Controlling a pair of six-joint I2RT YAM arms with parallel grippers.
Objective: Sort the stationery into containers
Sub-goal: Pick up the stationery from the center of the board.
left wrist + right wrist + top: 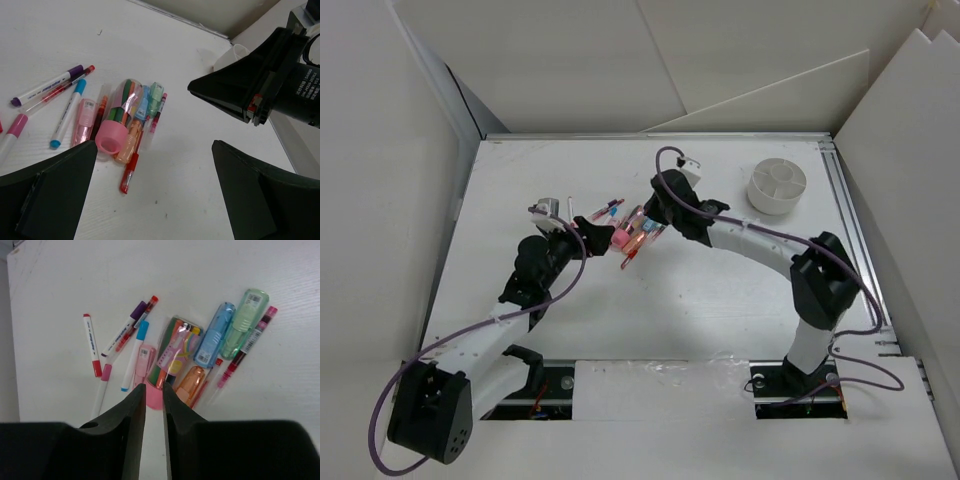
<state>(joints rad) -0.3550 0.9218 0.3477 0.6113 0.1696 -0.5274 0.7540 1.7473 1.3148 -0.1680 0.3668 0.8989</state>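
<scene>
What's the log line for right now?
stationery piled on table, unsorted | left gripper open, empty, beside it | right gripper nearly shut, empty, above it | white cup apart, nothing seen inside

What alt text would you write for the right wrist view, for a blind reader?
The right gripper, its black jaws nearly shut and empty, hovers over a loose pile of pens, markers and a pink-capped clear tube lying on a white table.
</scene>
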